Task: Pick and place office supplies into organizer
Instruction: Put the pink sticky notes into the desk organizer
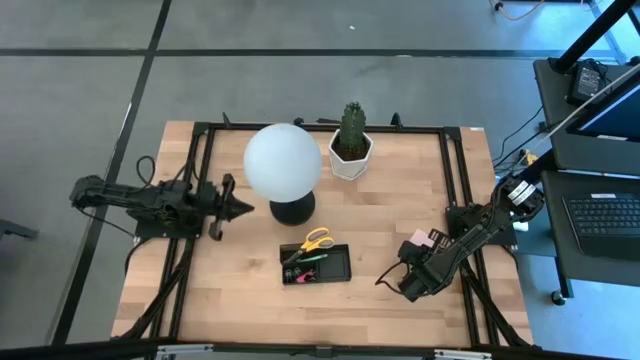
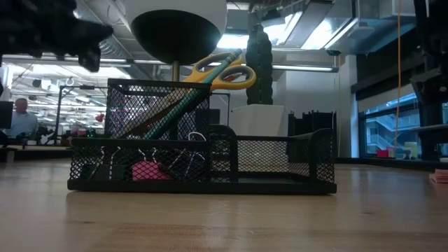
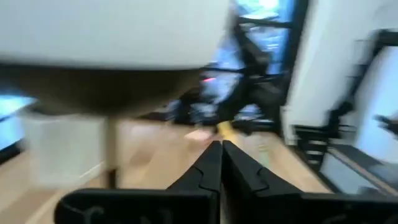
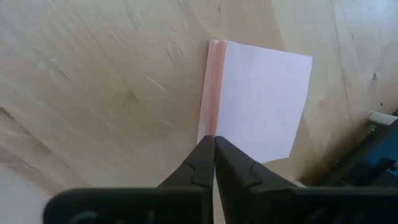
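Right wrist view, right tool [image 4: 214,144] closed at sticky-note pad [image 4: 258,99] edge, grip unclear.

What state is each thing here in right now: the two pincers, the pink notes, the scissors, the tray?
Left pincer: shut, empty, beside the lamp.
Right pincer: shut, tips at the sticky-note pad's edge; grip unclear.
Sticky-note pad: flat on the table, outside the organizer.
Scissors: standing in the organizer.
Organizer: partly filled.
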